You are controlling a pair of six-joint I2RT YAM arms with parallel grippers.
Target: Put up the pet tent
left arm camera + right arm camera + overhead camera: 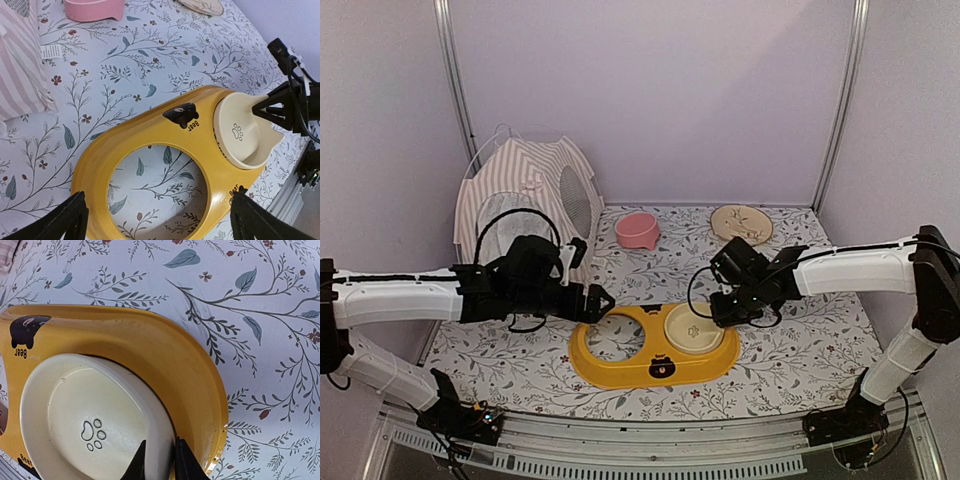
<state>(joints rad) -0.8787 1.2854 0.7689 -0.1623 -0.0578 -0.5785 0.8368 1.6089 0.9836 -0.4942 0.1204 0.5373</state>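
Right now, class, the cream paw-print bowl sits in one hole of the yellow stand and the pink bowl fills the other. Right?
No: the pink bowl stands on the table behind the yellow stand, whose other hole is empty. The cream bowl does sit in one. The top view shows it.

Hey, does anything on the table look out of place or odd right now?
The yellow feeder stand has one ring empty; only the cream bowl sits in it. The pink bowl stands apart near the back, close to the pet tent. Nothing looks spilled or damaged.
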